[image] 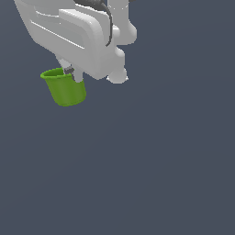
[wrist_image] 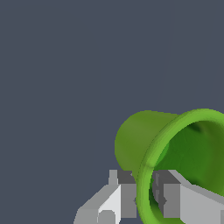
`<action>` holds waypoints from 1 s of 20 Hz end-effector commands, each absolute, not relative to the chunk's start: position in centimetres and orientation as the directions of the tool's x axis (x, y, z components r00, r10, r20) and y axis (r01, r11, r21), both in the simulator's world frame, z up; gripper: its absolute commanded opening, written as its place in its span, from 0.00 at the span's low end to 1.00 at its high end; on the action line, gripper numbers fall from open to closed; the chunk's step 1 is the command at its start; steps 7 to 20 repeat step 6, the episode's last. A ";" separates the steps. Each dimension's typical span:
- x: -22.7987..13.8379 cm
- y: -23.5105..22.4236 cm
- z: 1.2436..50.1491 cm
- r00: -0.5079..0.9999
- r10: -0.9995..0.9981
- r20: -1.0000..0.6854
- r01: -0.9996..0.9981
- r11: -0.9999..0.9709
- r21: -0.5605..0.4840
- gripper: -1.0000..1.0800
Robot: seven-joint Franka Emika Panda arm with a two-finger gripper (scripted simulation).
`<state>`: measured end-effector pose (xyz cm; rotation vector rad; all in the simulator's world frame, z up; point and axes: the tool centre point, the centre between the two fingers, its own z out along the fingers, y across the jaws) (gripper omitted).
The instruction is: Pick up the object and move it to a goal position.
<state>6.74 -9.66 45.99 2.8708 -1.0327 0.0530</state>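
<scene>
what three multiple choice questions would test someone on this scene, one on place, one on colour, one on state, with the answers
1. Where do the gripper's fingers sit on the cup?
A. both inside it
B. one inside the rim, one outside
C. both under its base

2. What colour is the cup?
A. red
B. blue
C. green

3. How does the cup sit?
A. lying on a table
B. held at the rim, tilted
C. stacked on another cup

Answers: 1 B, the wrist view shows the rim between the two fingers. 2 C, it is bright green in both views. 3 B, the exterior view shows it leaning under the gripper, with nothing seen beneath it.
</scene>
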 end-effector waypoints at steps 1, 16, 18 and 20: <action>6.9 -9.8 46.4 0.771 -0.634 0.065 -0.637 -0.767 0.072 0.00; 6.9 -9.9 46.6 0.771 -0.634 0.065 -0.637 -0.767 0.072 0.00; 6.9 -9.9 46.6 0.771 -0.634 0.065 -0.637 -0.767 0.072 0.00; 6.9 -9.9 46.6 0.771 -0.634 0.065 -0.637 -0.767 0.072 0.00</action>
